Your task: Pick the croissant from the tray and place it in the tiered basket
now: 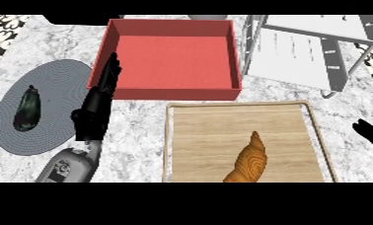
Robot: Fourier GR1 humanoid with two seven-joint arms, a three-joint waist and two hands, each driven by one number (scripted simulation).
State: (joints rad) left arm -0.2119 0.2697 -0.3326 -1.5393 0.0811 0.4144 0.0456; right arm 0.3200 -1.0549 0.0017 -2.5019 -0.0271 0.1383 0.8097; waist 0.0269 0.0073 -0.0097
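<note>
The croissant (247, 162) lies on the wooden tray (211, 130), in the middle of the tray's near part. Its pointed tip aims away from the robot and its lower end is cut by the view's edge. Nothing touches it, and both hands are well apart from it.

The left hand (97, 104) hovers over the marble counter (138, 135), left of the tray. Its fingers are straight and held close together, pointing away from the robot, with the tips reaching beside the left wall of the red box (175, 93). It holds nothing. Of the right hand (362, 131) only a black sliver shows at the view's right edge, level with the tray. Its pose cannot be told.

The tiered basket (291, 54) stands at the far right, a pale wire frame with flat shelves, just beside the red box's right wall. A strip of bare counter separates it from the tray's far rim. The red box sits directly beyond the tray, nearly touching that rim.

At the far left lies 1 round grey mat (55, 78) with a dark eggplant (27, 109) on it, away from everything else.
</note>
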